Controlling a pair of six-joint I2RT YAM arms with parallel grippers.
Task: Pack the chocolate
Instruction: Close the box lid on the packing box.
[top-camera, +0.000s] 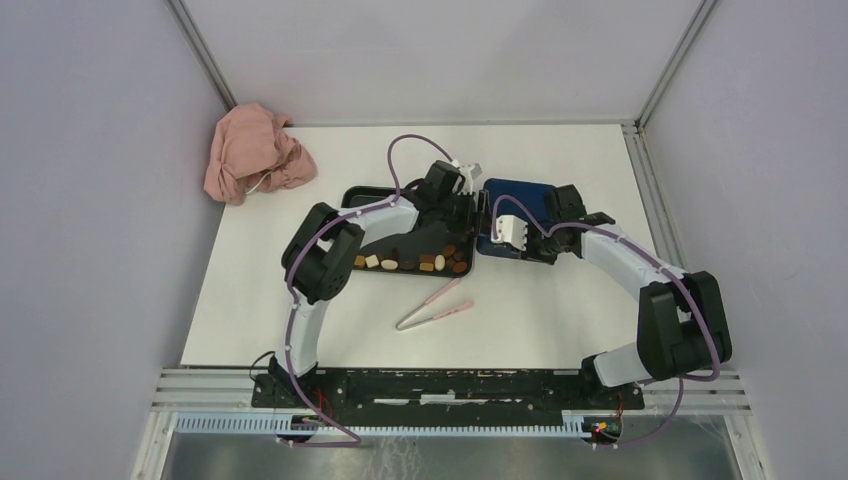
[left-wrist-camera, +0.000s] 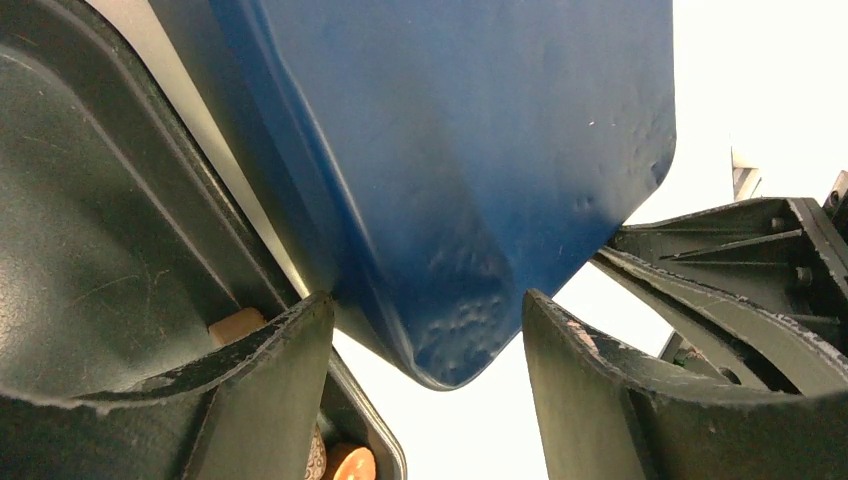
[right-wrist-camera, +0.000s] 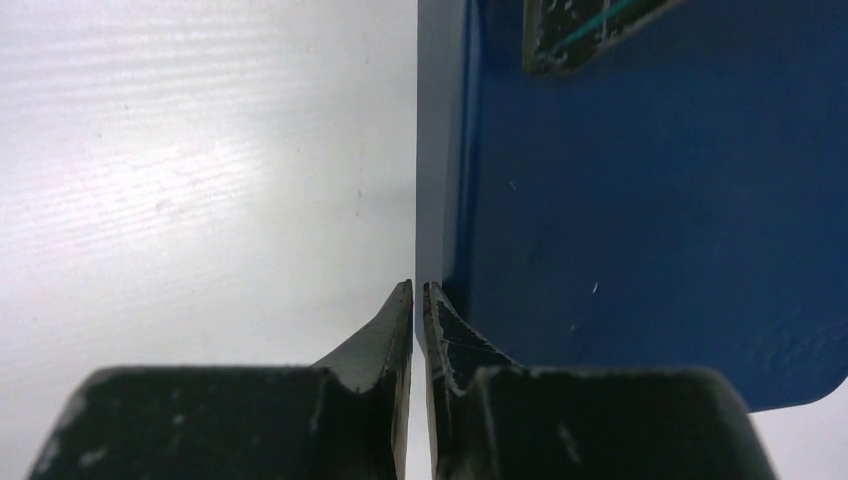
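Working over a white table (top-camera: 560, 300), grey walls close on three sides. Left of the left gripper (left-wrist-camera: 425, 300), a black tray (top-camera: 352, 198). Straddles one corner of the dark blue box (top-camera: 515, 195) with jaws released wide, grasping nothing. At that box's edge, the right gripper (right-wrist-camera: 418, 290): all but clenched, a slit between the tips; cannot tell whether the rim is nipped. Back toward the bases, pink tongs (top-camera: 435, 303). In the tray, back-left of the left gripper and nearest that arm, the chocolate (top-camera: 415, 263), row running side to side.
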